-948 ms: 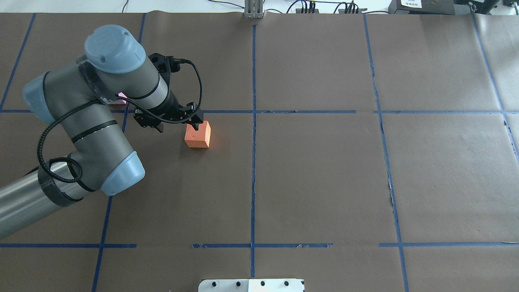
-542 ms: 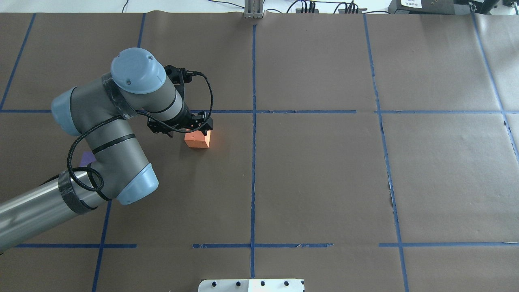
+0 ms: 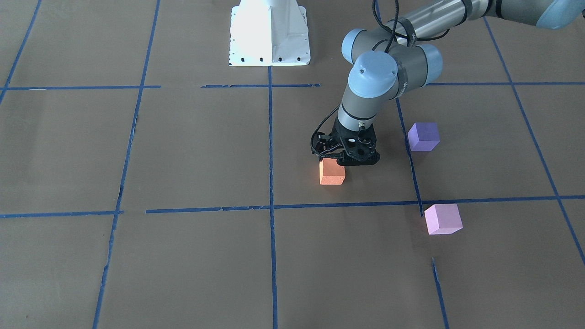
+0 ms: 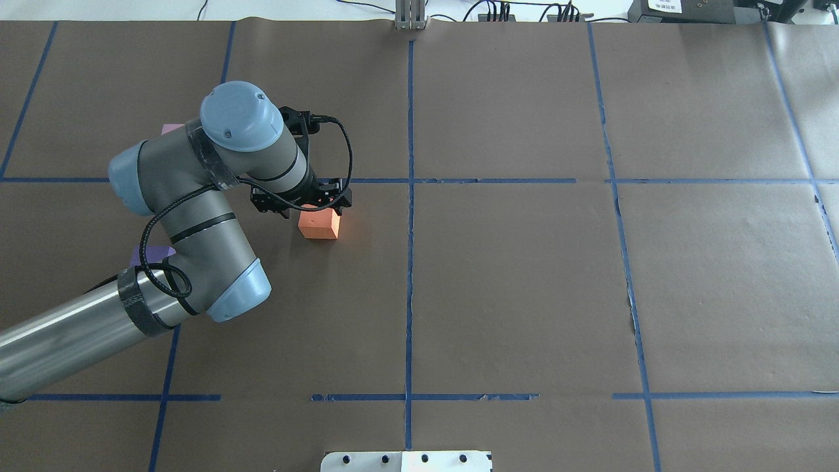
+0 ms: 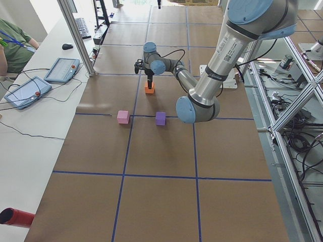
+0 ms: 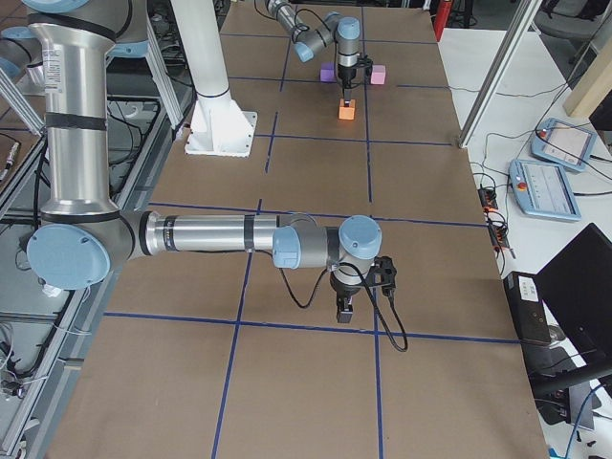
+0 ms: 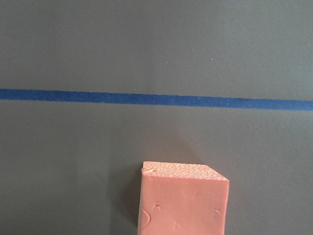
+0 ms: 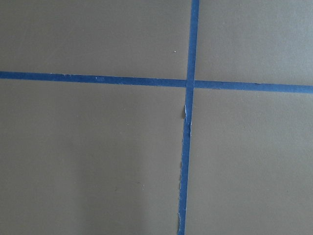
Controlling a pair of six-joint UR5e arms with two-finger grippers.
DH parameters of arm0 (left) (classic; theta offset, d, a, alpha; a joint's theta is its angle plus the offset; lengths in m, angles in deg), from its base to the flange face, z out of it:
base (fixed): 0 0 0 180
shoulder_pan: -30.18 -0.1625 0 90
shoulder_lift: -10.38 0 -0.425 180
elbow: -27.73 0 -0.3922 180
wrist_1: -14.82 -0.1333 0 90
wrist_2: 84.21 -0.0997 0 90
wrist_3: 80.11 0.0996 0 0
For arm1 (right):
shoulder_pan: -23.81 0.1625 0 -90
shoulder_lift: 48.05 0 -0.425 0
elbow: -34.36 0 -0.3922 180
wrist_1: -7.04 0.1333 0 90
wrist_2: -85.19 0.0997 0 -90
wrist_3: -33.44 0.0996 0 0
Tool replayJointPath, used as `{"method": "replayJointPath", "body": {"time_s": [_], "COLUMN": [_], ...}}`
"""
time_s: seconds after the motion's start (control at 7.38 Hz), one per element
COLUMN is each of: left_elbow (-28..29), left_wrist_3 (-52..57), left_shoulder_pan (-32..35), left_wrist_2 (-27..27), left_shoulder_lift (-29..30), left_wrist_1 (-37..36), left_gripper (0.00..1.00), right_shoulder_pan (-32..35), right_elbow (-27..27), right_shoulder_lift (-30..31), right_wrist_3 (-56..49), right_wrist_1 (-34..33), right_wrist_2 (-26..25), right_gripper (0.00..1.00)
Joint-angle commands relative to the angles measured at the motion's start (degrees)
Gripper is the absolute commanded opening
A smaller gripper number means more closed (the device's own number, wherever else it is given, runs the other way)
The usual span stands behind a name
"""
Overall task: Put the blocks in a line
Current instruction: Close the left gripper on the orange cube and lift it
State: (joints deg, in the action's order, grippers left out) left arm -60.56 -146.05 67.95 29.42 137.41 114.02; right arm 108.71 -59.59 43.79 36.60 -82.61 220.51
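Observation:
The orange block [image 4: 319, 224] rests on the brown paper just on my side of a blue tape line; it also shows in the front view [image 3: 332, 172] and fills the bottom of the left wrist view [image 7: 185, 200]. My left gripper [image 4: 321, 207] hangs directly over it, jaws open, fingertips at about its top [image 3: 340, 159]. The violet-blue block [image 3: 423, 136] and the pale pink block [image 3: 442, 219] sit apart, farther to my left; in the overhead view my arm hides most of both. My right gripper [image 6: 345, 311] points down at bare paper far away; I cannot tell its state.
The white robot base [image 3: 269, 34] stands at my edge of the table. Blue tape lines [image 4: 409, 196] grid the brown paper. An operators' desk with tablets [image 5: 61, 69] runs along the far side, behind an aluminium post [image 5: 75, 35].
My left arm has shifted slightly to the right and its gripper has come lower over the orange block. The block has not moved. The arm now uncovers slivers of the pink and violet blocks.

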Motion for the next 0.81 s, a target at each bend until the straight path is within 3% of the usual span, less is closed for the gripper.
{"method": "replayJointPath", "body": {"time_s": [0.0,0.54,0.68], "left_elbow": [2.33,4.45,4.45], "left_wrist_3": [-0.24,-0.15,-0.23], "left_shoulder_pan": [-0.15,-2.17,-2.26], "left_wrist_2": [-0.86,-2.80,-3.24], "left_shoulder_lift": [1.02,0.67,0.67], "left_wrist_1": [0.73,3.01,3.01], "left_gripper": [1.00,0.99,0.68], "right_shoulder_pan": [0.01,0.01,0.01], "right_elbow": [0.00,0.00,0.00], "right_shoulder_lift": [0.00,0.00,0.00], "right_wrist_3": [0.00,0.00,0.00], "right_wrist_1": [0.00,0.00,0.00], "right_wrist_2": [0.03,0.03,0.03], "right_gripper": [1.00,1.00,1.00]}}
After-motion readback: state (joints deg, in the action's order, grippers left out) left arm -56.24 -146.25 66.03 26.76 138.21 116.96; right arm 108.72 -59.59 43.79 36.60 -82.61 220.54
